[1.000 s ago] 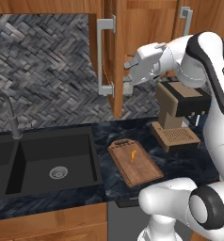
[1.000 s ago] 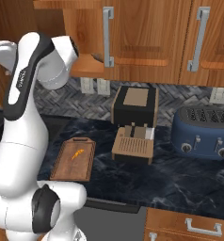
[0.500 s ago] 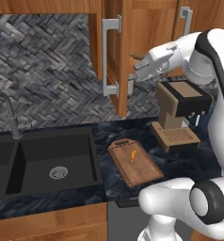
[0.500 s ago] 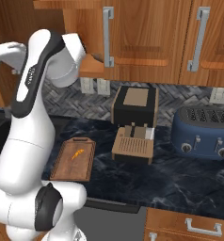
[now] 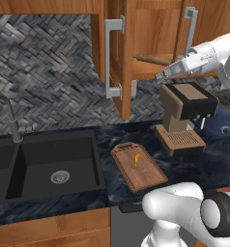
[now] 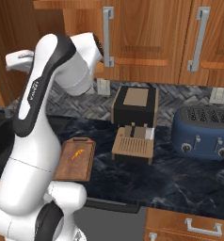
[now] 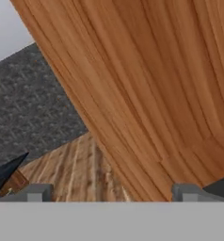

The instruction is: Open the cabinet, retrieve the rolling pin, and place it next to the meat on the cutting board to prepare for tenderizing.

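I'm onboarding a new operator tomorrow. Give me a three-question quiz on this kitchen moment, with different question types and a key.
1. True or false: the cabinet door stands open.
2. Where does the rolling pin lie? A) on the cutting board B) on the cabinet shelf C) in the sink
3. Fill in: the meat rests on the ______.

Key:
1. True. The door is swung out, edge-on in the left base view.
2. B. It lies on the shelf, with the open gripper just in front of it.
3. Cutting board, on the counter right of the sink.
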Available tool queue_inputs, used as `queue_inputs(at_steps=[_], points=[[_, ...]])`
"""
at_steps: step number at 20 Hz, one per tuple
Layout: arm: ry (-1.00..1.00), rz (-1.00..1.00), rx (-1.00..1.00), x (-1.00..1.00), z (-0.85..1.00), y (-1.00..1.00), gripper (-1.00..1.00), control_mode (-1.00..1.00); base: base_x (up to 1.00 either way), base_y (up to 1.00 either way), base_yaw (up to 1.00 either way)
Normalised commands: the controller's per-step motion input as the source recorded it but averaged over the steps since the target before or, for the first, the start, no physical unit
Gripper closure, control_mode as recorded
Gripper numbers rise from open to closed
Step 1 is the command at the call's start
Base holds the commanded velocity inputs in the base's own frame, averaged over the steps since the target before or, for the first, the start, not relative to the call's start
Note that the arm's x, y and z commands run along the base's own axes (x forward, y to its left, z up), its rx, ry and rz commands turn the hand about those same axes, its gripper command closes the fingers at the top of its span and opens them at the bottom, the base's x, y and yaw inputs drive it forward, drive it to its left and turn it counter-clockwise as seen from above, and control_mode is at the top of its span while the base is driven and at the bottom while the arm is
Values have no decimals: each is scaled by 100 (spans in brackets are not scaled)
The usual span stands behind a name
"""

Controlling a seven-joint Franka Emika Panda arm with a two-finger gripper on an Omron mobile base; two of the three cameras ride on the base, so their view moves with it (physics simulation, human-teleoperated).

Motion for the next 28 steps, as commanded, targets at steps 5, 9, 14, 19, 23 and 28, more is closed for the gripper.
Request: queue_inputs(at_steps=[5,9,14,19,23,28], points=[[-19,-25,-5,-22,0,-44,-100,-100,0,0,0],[-16,-31,-8,-7,0,-42,-100,-100,0,0,0],[-12,-37,-9,0,4,-40,-100,-100,0,0,0],[-9,-37,-10,2,9,-36,-100,-100,0,0,0],[-7,-32,-8,6,11,-35,-100,-100,0,0,0],[-9,-26,-5,5,6,-30,-100,-100,0,0,0]])
